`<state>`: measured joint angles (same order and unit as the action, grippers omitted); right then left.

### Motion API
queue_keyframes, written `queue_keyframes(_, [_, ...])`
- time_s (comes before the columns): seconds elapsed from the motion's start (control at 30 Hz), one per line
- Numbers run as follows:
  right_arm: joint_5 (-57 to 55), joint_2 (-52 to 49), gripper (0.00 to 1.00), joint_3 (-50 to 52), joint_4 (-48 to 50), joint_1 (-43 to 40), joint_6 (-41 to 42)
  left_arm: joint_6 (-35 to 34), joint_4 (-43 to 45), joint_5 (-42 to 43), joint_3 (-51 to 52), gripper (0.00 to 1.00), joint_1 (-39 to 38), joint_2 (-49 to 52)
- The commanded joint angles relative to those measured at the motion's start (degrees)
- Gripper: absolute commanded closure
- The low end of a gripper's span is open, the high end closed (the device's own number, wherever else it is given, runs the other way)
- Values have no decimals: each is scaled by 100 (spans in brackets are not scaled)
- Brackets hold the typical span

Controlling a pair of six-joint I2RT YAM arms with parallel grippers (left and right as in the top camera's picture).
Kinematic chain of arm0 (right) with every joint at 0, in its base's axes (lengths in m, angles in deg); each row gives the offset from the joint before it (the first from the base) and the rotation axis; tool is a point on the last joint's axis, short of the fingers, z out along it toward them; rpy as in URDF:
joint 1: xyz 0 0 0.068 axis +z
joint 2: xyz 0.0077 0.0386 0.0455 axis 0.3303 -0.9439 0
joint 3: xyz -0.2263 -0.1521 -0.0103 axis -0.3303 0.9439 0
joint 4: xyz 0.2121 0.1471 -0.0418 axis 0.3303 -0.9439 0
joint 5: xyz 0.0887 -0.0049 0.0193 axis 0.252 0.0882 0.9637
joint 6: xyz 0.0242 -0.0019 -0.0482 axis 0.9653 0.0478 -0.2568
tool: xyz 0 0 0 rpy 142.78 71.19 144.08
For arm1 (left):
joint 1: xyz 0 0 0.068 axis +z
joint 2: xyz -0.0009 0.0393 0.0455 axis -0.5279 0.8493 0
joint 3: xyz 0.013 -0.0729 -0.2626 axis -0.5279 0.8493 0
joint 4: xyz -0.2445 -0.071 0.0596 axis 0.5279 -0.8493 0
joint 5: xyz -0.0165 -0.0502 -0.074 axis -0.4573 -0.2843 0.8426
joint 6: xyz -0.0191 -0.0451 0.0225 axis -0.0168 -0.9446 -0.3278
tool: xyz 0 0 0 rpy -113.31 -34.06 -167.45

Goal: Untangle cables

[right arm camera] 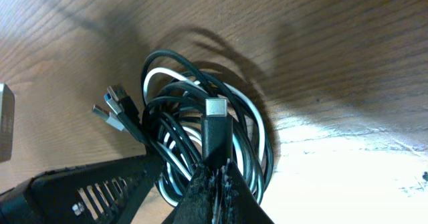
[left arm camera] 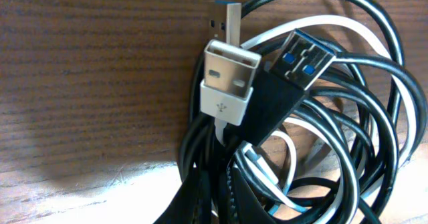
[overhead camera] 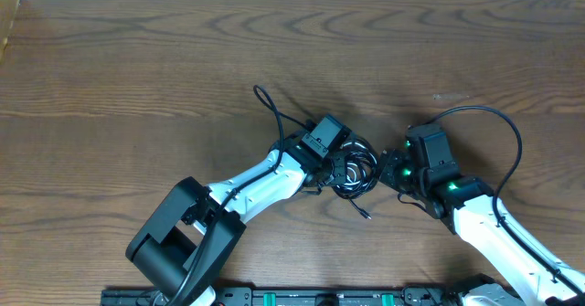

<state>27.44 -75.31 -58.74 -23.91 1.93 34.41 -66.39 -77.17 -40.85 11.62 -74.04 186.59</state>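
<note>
Knotted coil: black cable, white cable

Overhead looks straight down, far; both wrist views close, sharing cable tangle.

My white plug lies against a black plug with blue inside, over the wooden table. The black cable and white cable coil together; my fingers perhaps pinch both.

L arm & R arm angled inward, wrists low. L gripper, R gripper both clamped, tips near.
</note>
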Motion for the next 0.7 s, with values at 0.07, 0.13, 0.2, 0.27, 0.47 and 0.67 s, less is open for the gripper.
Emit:
queue_keyframes(0.07, [262, -33, 99, -74, -24, 190, -31, -7, 15, -142, 35, 92, -7, 249])
queue_keyframes(0.13, [299, -33, 99, -74, -46, 291, -31, -7, 17, -144, 35, 92, -7, 249])
queue_keyframes(0.2, [297, -33, 99, -74, -114, 400, -28, -9, 15, -140, 35, 92, -7, 249])
queue_keyframes(0.27, [297, -33, 99, -74, -203, 494, -22, -7, 15, -140, 35, 92, -7, 249])
queue_keyframes(0.47, [297, -33, 99, -74, -302, 796, 37, -9, 17, -140, 35, 92, -7, 249])
queue_keyframes(0.67, [293, -33, 96, -74, -297, 960, 144, -9, 15, -140, 35, 92, -7, 249])
